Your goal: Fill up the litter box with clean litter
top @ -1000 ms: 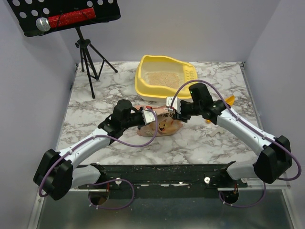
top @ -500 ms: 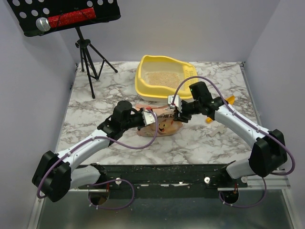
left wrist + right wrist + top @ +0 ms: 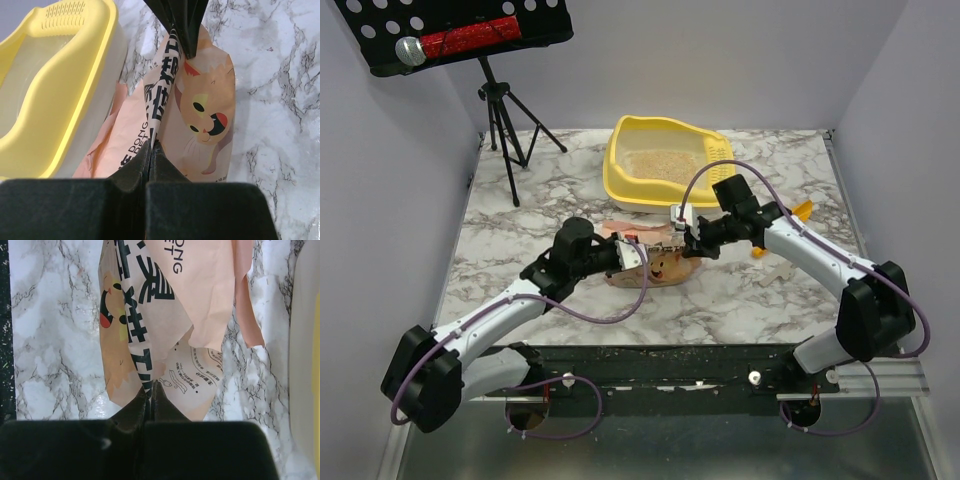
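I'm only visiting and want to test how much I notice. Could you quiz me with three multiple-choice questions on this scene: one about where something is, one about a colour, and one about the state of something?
1. Where does the litter box stand?
A. Beyond the bag, toward the far side of the table
B. At the near edge
C. Off to the left, by the wall

2. What colour is its rim?
A. Blue
B. Yellow
C. Green

3. How are the left gripper and the right gripper?
A. Both open
B. One open, one shut
C. Both shut on the bag

Answers:
1 A: the top view shows the box behind the bag.
2 B: the rim is plainly yellow in the top view.
3 C: each wrist view shows its fingers pinched together on the bag's film.
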Available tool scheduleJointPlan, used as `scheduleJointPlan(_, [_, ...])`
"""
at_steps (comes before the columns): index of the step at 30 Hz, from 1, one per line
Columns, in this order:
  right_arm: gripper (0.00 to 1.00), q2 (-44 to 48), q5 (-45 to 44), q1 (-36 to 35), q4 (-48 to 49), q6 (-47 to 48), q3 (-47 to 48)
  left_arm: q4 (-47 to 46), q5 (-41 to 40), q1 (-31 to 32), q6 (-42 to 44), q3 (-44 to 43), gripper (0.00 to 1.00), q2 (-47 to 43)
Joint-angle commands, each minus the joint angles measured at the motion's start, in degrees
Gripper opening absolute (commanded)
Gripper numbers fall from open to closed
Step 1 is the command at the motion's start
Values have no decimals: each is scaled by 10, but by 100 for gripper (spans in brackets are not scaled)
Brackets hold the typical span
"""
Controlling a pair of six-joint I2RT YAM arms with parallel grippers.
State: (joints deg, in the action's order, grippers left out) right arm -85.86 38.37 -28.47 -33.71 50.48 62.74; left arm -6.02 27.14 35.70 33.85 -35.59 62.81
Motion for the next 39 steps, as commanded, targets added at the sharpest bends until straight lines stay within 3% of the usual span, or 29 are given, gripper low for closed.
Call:
scheduleJointPlan(1, [0, 45, -73, 9, -29, -19, -8, 5, -43, -9, 32, -4, 0, -53])
scheduleJointPlan(2, [0, 60, -68, 9, -26, -21, -10, 14, -24, -9, 27, -12, 1, -55])
scheduleJointPlan(5, [0, 97, -56, 9, -21, -25, -10, 59, 34, -8, 15, -43, 26, -36])
scheduleJointPlan(10, [0, 123, -45, 9, -17, -23, -16, 71, 59, -5, 6, -58, 43, 24])
scheduleJointPlan(20, [0, 93, -24, 9, -18, -10, -12, 49, 97, -5, -1, -87, 51, 120])
scheduleJointPlan(22, [0, 93, -28, 9, -18, -8, -13, 59, 98, -5, 10, -99, 42, 137])
scheduleJointPlan(23, [0, 94, -32, 9, -17, -9, -13, 77, 92, -5, 17, -105, 32, 145])
scheduleJointPlan(25, [0, 92, -46, 9, -15, -10, -14, 70, 63, -5, 19, -106, 0, 145])
scheduleJointPlan(30, [1, 107, -69, 10, -14, -1, -2, -7, -52, -14, 34, -46, 0, 55])
scheduleJointPlan(35, [0, 130, -44, 18, -35, 12, 48, 16, -53, -47, 39, -56, 0, -37])
scheduleJointPlan(39, [0, 120, -32, 22, -50, 19, 68, 17, -58, -59, 41, -41, 0, -59])
